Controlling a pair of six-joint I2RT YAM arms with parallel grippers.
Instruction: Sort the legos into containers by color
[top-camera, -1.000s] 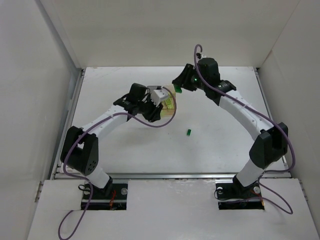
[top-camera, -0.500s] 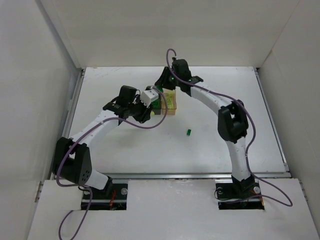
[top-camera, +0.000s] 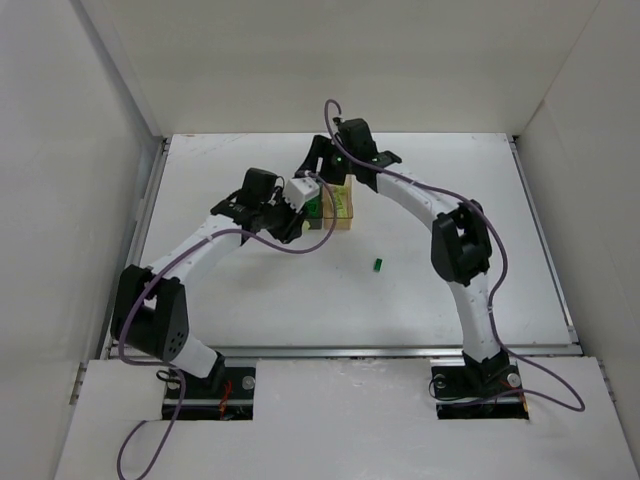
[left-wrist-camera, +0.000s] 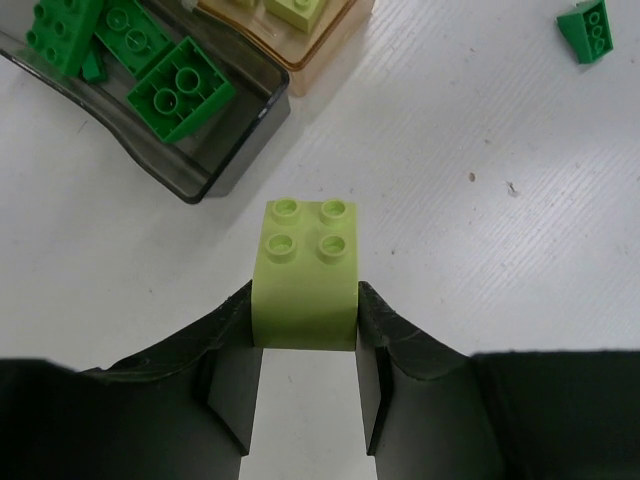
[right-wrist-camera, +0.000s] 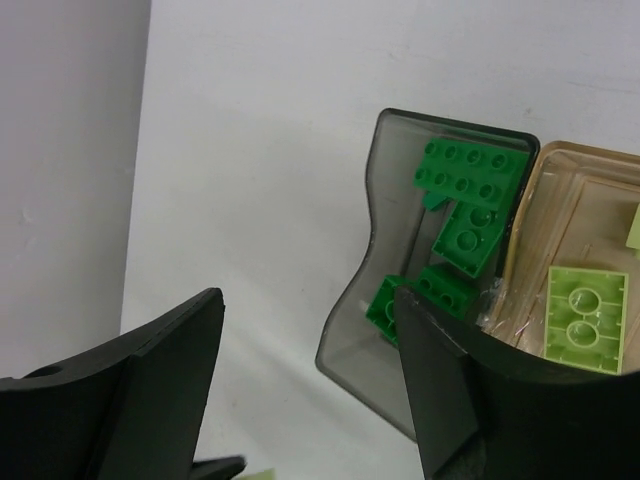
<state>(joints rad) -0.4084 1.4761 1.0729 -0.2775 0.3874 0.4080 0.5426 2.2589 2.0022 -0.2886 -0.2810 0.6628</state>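
While my left claw (left-wrist-camera: 305, 318) is clamped on a pale yellow-green brick (left-wrist-camera: 307, 270) just short of the boxes, delivery is the step in hand. I judge it must pass the smoky grey box (left-wrist-camera: 228, 160) of dark green bricks (left-wrist-camera: 180, 90), reach the tan box (left-wrist-camera: 310, 55) and release. My right claw (right-wrist-camera: 305, 400) hangs wide open and empty near the grey box. A loose dark green brick (left-wrist-camera: 583, 30) waits on the tabletop (left-wrist-camera: 480, 230).

Glossy plastic brick (left-wrist-camera: 305, 275); translucent plastic grey box (left-wrist-camera: 228, 150) and tan box (left-wrist-camera: 325, 40); matt table (left-wrist-camera: 480, 250).
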